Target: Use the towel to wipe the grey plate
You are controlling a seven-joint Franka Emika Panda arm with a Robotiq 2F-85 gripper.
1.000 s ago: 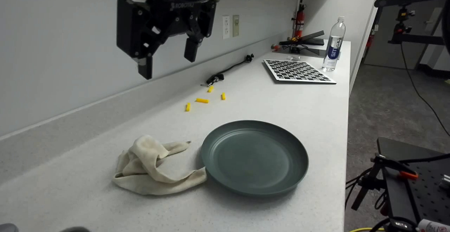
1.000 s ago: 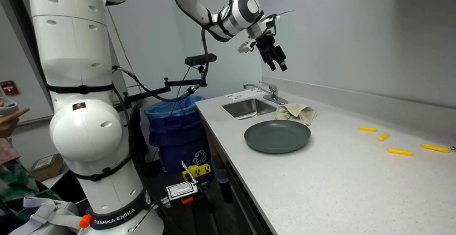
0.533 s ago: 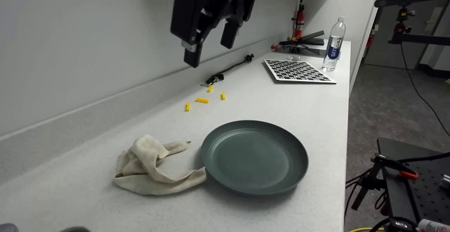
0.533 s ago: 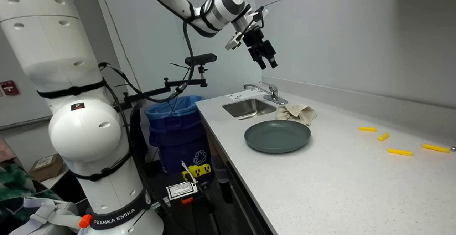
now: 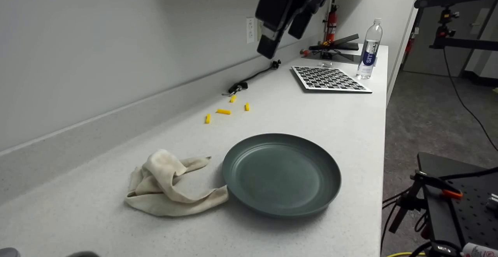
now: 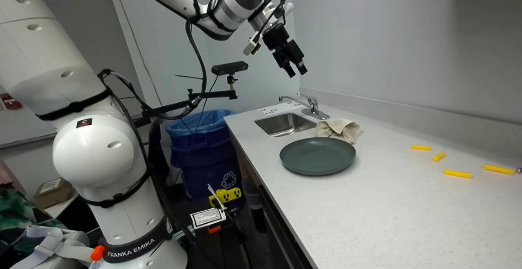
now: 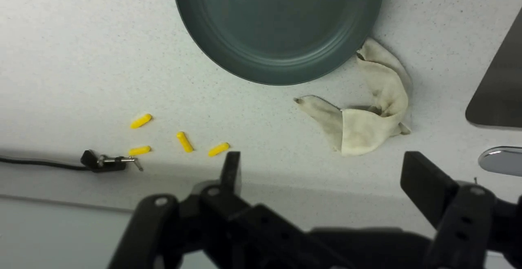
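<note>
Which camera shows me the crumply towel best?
The wrist view. It looks down on the towel, which shows biggest there, folds and all. Both exterior views show it smaller and at a slant; in an exterior view the plate hides part of it.

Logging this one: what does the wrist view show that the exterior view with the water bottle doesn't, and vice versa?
Wrist view only: part of the metal sink, at the right edge.

Exterior view only: the water bottle, the checkered board, the fire extinguisher and a wall outlet.

Both: the towel, four yellow pieces, a black cable, the grey plate, cut off in the wrist view, and the pincer, jaws apart with nothing between them.
</note>
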